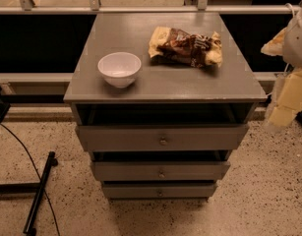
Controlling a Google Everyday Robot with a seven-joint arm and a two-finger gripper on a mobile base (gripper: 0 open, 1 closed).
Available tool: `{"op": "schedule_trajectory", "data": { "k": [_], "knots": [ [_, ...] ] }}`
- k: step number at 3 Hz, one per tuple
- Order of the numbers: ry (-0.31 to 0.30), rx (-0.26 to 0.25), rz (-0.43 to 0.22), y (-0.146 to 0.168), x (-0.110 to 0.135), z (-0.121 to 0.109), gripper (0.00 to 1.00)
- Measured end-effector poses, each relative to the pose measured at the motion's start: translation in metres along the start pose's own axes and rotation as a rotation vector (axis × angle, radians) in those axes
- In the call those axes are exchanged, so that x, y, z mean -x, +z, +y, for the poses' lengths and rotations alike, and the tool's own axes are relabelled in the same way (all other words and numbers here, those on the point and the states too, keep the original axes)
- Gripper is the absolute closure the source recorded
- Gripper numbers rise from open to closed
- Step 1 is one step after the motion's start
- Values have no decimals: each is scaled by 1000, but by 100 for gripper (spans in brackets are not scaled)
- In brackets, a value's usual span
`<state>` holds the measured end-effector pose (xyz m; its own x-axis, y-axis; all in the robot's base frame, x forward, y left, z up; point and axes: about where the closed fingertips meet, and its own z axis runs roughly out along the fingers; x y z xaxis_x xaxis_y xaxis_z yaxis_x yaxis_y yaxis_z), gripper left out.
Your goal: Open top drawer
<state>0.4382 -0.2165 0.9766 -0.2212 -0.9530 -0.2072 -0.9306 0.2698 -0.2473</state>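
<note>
The grey cabinet (160, 77) stands in the middle of the camera view with three drawer fronts. The top drawer (140, 137) is the widest, with a small round metal knob (163, 141) at its centre. Its front stands a little forward of the cabinet top, with a dark gap above it. The two narrower drawers, the middle one (140, 171) and the bottom one (140, 191), sit below it. My gripper (284, 107) is a pale blurred shape at the right edge, to the right of the cabinet and higher than its top, apart from the knob.
A white bowl (119, 69) and a crumpled snack bag (186, 46) lie on the cabinet top. A metal railing (140, 9) runs behind. A black stand with a cable (40, 191) lies on the speckled floor at the left.
</note>
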Motion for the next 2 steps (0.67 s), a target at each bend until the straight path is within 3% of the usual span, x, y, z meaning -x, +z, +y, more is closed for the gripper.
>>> {"op": "schedule_trajectory", "data": {
  "k": [1, 2],
  "knots": [
    [0, 0, 0, 0, 0, 0, 0],
    [-46, 5, -77, 18, 21, 2, 0]
  ]
}}
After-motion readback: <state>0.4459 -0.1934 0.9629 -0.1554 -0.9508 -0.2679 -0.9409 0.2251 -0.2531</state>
